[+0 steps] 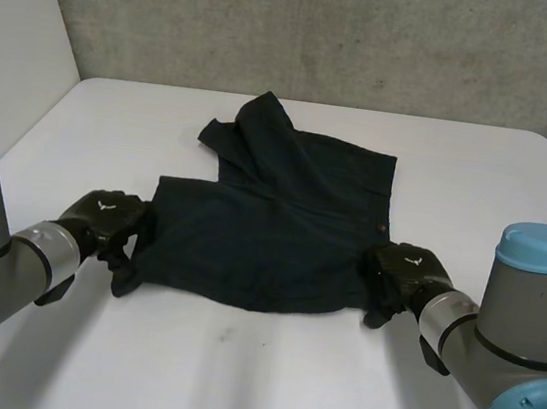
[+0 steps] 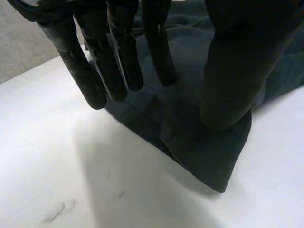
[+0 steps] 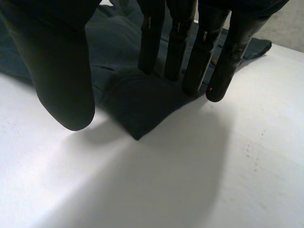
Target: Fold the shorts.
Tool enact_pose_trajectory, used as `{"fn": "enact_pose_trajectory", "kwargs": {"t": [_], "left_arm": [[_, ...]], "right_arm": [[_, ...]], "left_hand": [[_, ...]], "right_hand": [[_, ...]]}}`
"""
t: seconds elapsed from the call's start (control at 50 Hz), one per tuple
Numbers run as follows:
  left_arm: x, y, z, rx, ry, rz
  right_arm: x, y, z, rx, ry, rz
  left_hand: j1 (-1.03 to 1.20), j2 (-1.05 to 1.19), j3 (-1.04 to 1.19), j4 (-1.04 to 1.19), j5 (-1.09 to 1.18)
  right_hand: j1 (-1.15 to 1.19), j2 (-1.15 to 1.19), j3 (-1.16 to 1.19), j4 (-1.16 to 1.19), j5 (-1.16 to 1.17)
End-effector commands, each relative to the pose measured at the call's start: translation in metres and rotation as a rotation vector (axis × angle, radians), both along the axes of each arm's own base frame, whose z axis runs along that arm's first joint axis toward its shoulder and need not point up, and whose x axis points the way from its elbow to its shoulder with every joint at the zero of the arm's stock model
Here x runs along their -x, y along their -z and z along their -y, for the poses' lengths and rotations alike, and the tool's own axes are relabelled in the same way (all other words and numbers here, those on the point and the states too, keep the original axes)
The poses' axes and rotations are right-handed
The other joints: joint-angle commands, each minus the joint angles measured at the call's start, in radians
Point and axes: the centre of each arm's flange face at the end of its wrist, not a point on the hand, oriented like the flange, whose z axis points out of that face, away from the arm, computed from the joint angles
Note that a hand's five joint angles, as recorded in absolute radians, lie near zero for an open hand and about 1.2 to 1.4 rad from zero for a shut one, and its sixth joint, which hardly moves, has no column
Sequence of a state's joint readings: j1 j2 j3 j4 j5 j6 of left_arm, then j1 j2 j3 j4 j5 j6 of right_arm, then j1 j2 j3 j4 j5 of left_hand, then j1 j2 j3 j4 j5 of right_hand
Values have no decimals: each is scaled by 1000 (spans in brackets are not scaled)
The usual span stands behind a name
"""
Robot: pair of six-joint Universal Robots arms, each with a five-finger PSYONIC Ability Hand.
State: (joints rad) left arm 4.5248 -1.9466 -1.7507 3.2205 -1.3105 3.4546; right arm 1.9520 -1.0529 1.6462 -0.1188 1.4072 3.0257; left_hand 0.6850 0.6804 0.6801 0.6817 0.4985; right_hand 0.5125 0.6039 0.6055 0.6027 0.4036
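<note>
Dark navy shorts (image 1: 272, 214) lie rumpled on the white table (image 1: 250, 383), with one part bunched up at the far side. My left hand (image 1: 105, 218) is at the shorts' near left corner (image 2: 209, 156). Its fingers (image 2: 123, 57) hang straight over the hem and its thumb (image 2: 237, 71) rests on the cloth, with a gap between them. My right hand (image 1: 408, 268) is at the near right corner (image 3: 142, 104). Its fingers (image 3: 199, 57) point down at the cloth, and the thumb (image 3: 61, 71) stands apart over the table beside the corner. Neither hand pinches cloth.
A grey wall (image 1: 327, 30) runs along the table's far edge and a white panel (image 1: 15, 19) stands at the far left. Bare tabletop stretches in front of the shorts between my two arms.
</note>
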Motion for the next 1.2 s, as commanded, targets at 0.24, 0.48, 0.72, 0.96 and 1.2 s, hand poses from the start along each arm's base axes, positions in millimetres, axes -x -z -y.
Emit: {"fn": "enact_pose_trajectory", "kwargs": {"t": [0.24,0.48,0.72,0.96,1.2], "left_arm": [[3,9,-7,6,57,91],[15,5,-16,28,93,95],[4,-26,-35,120,11,132],[4,-22,-69,114,68,194],[3,-2,-72,30,74,214]], "right_arm": [[-17,14,8,20,-3,-19],[-11,-28,7,178,-13,-34],[-10,-36,-1,297,-126,-271],[-8,-32,-12,234,-171,-324],[-7,-26,-11,189,-145,-286]], "left_hand": [[349,354,354,353,361],[711,716,716,715,723],[711,716,716,715,723],[98,103,103,102,110],[22,26,27,25,34]], "right_hand": [[884,792,791,794,818],[884,792,791,794,818],[884,792,791,794,818],[884,792,791,794,818],[884,792,791,794,818]]}}
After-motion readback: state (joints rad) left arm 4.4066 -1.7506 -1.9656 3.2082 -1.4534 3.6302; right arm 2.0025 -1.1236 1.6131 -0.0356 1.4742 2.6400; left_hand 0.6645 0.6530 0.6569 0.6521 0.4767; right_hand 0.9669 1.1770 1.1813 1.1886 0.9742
